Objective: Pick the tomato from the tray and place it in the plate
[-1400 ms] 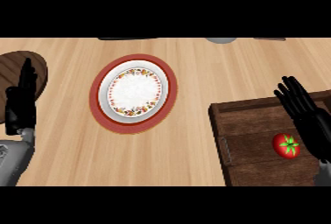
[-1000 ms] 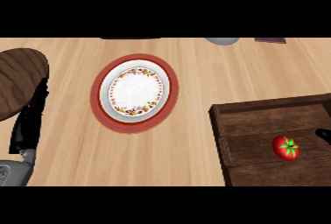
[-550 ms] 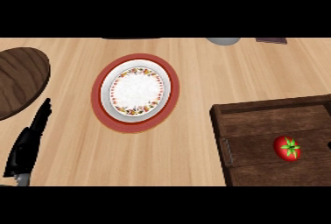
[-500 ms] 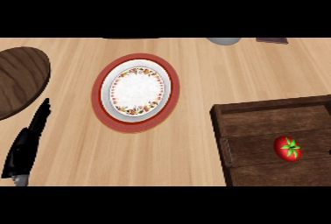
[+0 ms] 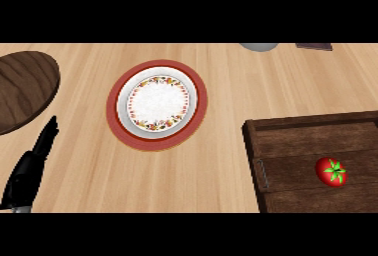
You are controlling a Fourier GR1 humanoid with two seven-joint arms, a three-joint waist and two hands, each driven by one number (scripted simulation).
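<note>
A red tomato (image 5: 331, 171) with a green stem lies in the dark wooden tray (image 5: 295, 140) at the lower right. The plate (image 5: 157, 104), white with a flowered band and a red rim, sits left of centre on the wooden counter. My left hand (image 5: 29, 168) shows edge-on at the lower left, fingers straight and pointing up, well clear of the plate. My right hand is out of the picture.
A dark round wooden board (image 5: 21, 89) lies at the far left, just above my left hand. A grey object (image 5: 258, 46) and a dark object (image 5: 314, 46) sit at the counter's far edge.
My right hand, earlier above the tray beside the tomato, has left the view. My left hand has slid lower and turned edge-on. The tomato and plate have not moved.
</note>
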